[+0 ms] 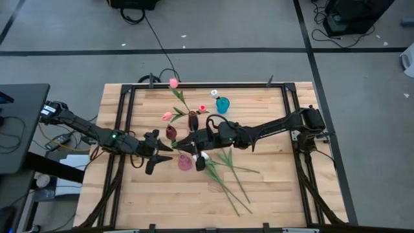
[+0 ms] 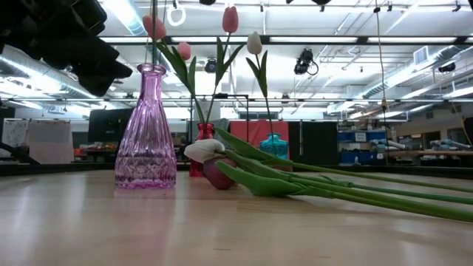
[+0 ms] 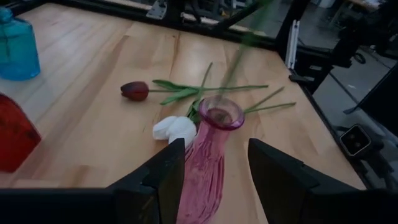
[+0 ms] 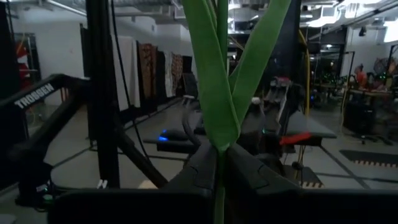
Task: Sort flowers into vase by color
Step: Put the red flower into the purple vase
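Seen from above, both arms are gathered at the middle of the wooden table [image 1: 265,188]. The left gripper [image 1: 155,154] is held just left of the pink vase [image 1: 185,162], and the right gripper [image 1: 189,141] is placed just beyond that vase. A red vase [image 1: 171,133] is set behind it, and a blue vase [image 1: 222,104] farther back to the right. Several tulips [image 1: 229,171] are laid on the table right of the pink vase.

At table level, the pink vase [image 2: 145,133] is shown upright at the left, with a white tulip head [image 2: 205,150] and a maroon head [image 2: 216,174] lying beside it, their green stems [image 2: 355,188] stretched to the right.

In the left wrist view, the left gripper [image 3: 216,171] is spread open toward the pink vase [image 3: 208,155], short of it.

In the right wrist view, the right gripper [image 4: 219,168] is closed on a green tulip stem [image 4: 219,93], whose leaves are fanned upward.
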{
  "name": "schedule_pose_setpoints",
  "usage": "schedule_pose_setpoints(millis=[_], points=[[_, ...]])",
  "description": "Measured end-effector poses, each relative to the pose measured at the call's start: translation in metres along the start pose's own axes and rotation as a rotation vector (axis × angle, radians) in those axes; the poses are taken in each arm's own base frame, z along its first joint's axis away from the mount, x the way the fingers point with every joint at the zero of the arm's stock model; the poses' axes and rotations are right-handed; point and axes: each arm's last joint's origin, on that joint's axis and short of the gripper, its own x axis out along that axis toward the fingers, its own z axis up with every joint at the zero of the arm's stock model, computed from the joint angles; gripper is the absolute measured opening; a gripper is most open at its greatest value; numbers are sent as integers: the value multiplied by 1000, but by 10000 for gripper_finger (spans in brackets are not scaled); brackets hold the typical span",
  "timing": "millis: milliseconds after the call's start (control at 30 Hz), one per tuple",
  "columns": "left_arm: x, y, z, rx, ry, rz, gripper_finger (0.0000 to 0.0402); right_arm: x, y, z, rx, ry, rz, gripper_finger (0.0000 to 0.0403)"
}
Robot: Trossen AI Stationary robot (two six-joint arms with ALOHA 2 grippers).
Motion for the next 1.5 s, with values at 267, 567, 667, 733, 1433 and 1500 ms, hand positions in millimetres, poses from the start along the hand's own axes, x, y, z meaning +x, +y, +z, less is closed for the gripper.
schedule_pose_setpoints(millis=[267, 567, 667, 733, 1433, 1500], points=[[0, 0, 2, -6, -20, -1, 181, 0, 7, 1, -4, 2, -14, 27], [-1, -2, 6, 47, -66, -12, 181, 5, 5, -26, -19, 93, -73, 30], [-4, -2, 9, 61, -87, -40, 181, 5, 6, -30, -15, 136, -69, 33], [-6, -2, 11, 58, -100, -44, 181, 4, 6, -34, -14, 182, -63, 39], [-9, -1, 6, -19, -41, -60, 181, -63, -12, -82, 407, 1156, -262, 104], [-9, -1, 6, -20, -39, -65, 181, -74, -13, -86, 439, 1257, -371, 103]])
